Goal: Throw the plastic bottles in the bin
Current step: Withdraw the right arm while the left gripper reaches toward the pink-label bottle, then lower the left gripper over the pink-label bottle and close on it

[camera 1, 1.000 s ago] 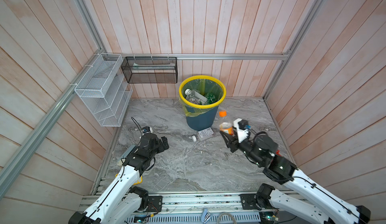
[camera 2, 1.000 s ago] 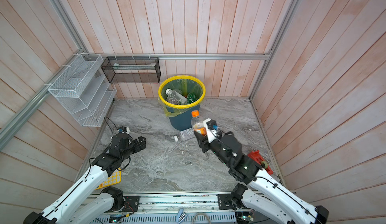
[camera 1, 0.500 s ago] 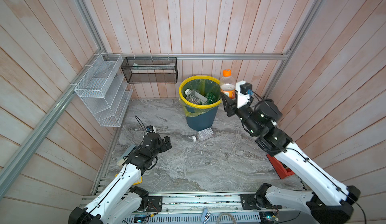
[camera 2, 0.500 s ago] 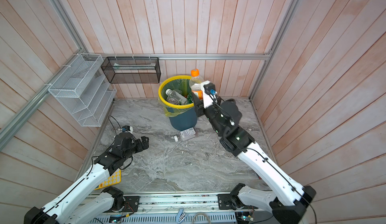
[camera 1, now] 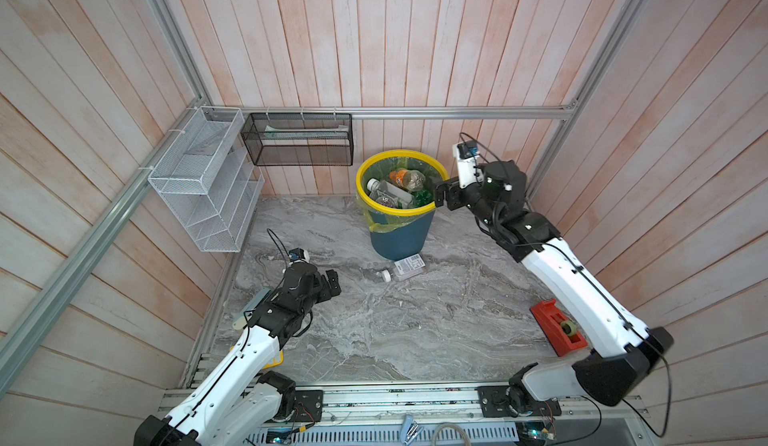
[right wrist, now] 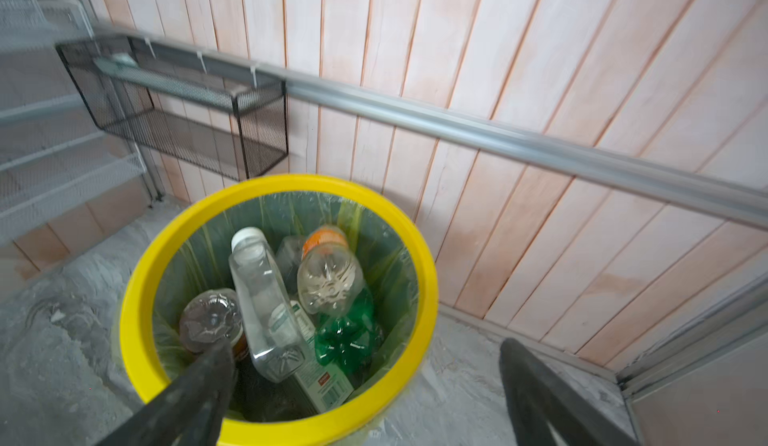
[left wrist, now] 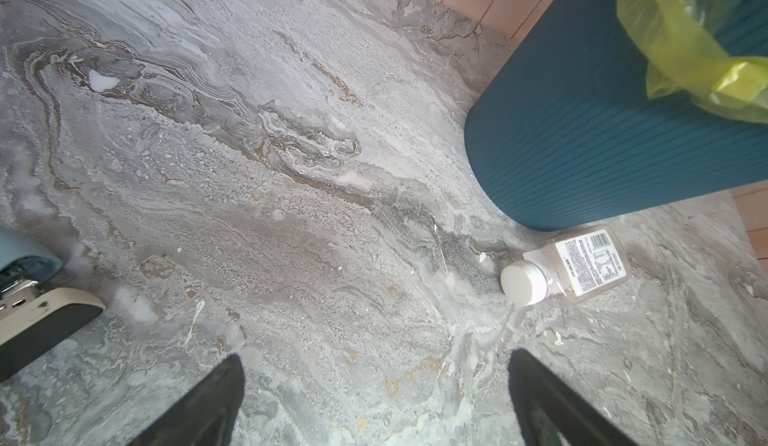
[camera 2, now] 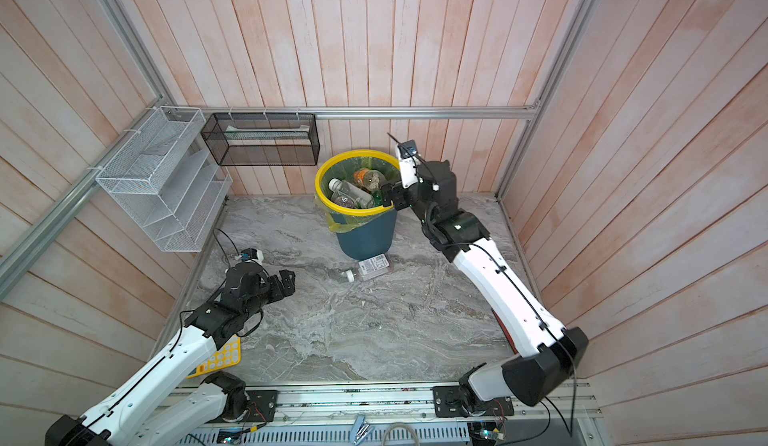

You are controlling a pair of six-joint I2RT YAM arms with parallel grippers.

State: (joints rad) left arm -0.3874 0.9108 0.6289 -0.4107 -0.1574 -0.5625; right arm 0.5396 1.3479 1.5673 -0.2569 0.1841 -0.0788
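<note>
1. The bin (camera 1: 401, 236) stands at the back of the marble table (camera 1: 395, 340), close to the rear planks, with bare stone on both its flanks and a wide open stretch in front.
2. The right gripper (camera 1: 441, 193) hangs at the right side of the bin's yellow rim, jaws spread wide with nothing between them. In the right wrist view (right wrist: 365, 346) one finger sits over the bin's mouth and the other outside the rim.
3. Inside the bin the bottles lie heaped (I can't count them all). The orange-labelled bottle (right wrist: 328, 273) leans with its base toward the gripper. The clear white-capped bottle (right wrist: 262, 298) slants with its cap toward the back wall. The green bottle (right wrist: 349, 335) shows its base upward.
4. A small white-capped bottle (camera 1: 405, 267) lies flat on the table just in front of the bin's foot. In both top views its long axis runs roughly left to right, cap to the left. Whether it touches the bin I cannot tell.
5. The left gripper (camera 1: 330, 283) is low over the left of the table, jaws wide apart and empty (the left wrist view (left wrist: 374, 358) agrees). Only bare marble lies between it and that bottle.
6. At the edges, a white wire rack (camera 1: 203, 190) and a black mesh basket (camera 1: 299, 144) hang on the walls above the surface. A red tape dispenser (camera 1: 559, 327) sits near the right wall, and a yellow calculator (camera 2: 220, 356) lies under the left arm at the front left corner.
</note>
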